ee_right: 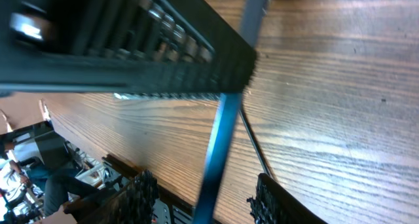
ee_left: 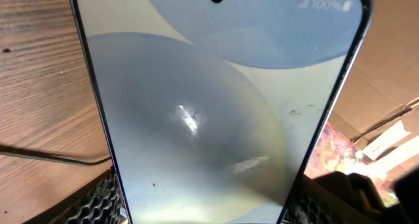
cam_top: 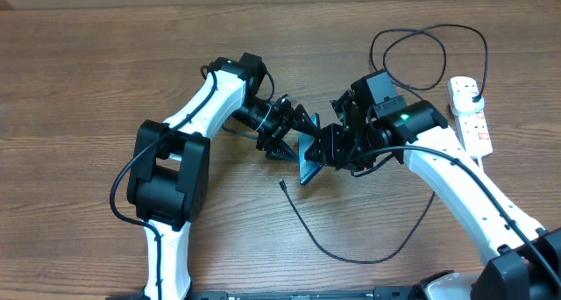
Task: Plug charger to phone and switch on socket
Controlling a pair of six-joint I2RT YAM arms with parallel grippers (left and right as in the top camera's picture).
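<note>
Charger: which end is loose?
The small connector tip, lying bare on the table near the phone; the other end, the plug, sits at the socket.

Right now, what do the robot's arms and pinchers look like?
Both the left arm and right arm are white tubes with chunky black joints and thin black cables alongside. The right one shows a small green light. The left gripper and right gripper are black, with ridged fingers.

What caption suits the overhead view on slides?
Left tool and right tool meet at the phone, held on edge; charger's phone end lies loose.
</note>
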